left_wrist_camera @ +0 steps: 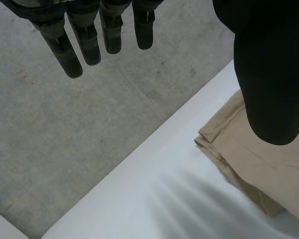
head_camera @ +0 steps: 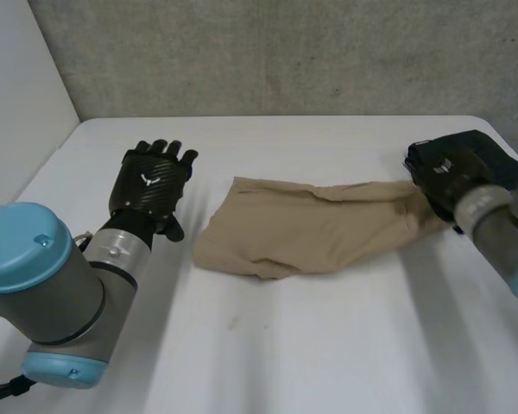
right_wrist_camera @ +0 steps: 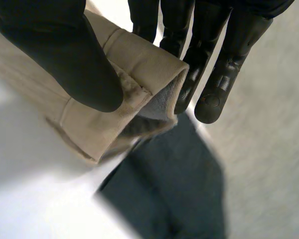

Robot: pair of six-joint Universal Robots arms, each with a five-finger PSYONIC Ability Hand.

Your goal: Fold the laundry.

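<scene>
The right hand (head_camera: 440,174) is gripping the tan cloth (head_camera: 311,226). In the right wrist view its thumb (right_wrist_camera: 79,64) presses on top of a hemmed end and its fingers (right_wrist_camera: 209,94) lie under that end, so the hem is pinched between them and a fold of the cloth bulges out past the thumb. In the head view this hand is at the cloth's 3 o'clock end, near the worktop's (head_camera: 328,345) right edge. A dark cloth (head_camera: 488,148) lies just behind the hand at about 1 o'clock, and in the wrist view it is on the worktop under the pinched hem.

The left hand (head_camera: 151,183) is open and holds nothing. Its fingers are straight and spread, pointing toward 12 o'clock at the grey wall (head_camera: 285,52), with the thumb out to the side. It hovers above bare worktop at the tan cloth's 9 o'clock, close to the cloth's left edge but apart from it.

The tan cloth lies creased across the middle of the worktop, its right end held up by the right hand. It is wide at its 9 o'clock end and narrows toward the right hand.
</scene>
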